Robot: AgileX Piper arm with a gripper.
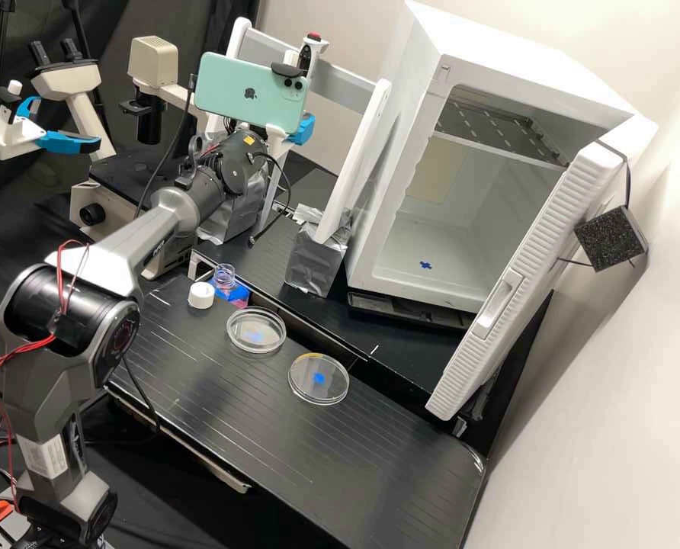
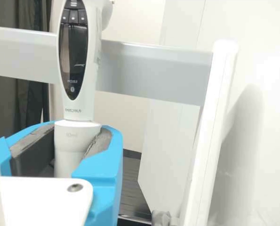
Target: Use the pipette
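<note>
The claw (image 2: 79,127) is closed on the low part of the pipette (image 2: 74,61), with a pad on each side. The pipette points up, next to the grey bar (image 2: 154,73) of its rack, between the two end posts. I can't tell if it hooks on the bar too. If it does, a pull the wrong way could make it catch and tug the rack over. The pipette looks round and smooth, so a weak squeeze could let it turn or slide down. A lot of it sticks up above the claw, so a fast swing might make it lean. If the arm goes too low over the black bench (image 1: 241,427), it could knock the open bottle (image 1: 224,276) near the far left corner and spill the pink stuff. The dishes (image 1: 257,343) sit near the far edge, and a bump might slide them. The wrist view gives a close look at how the pads touch the pipette, and at its dark screen. The high view gives the red button on top, and where the other things are: the white cap (image 1: 200,295) beside the bottle, and the big white box (image 1: 508,61) with its door open.
</note>
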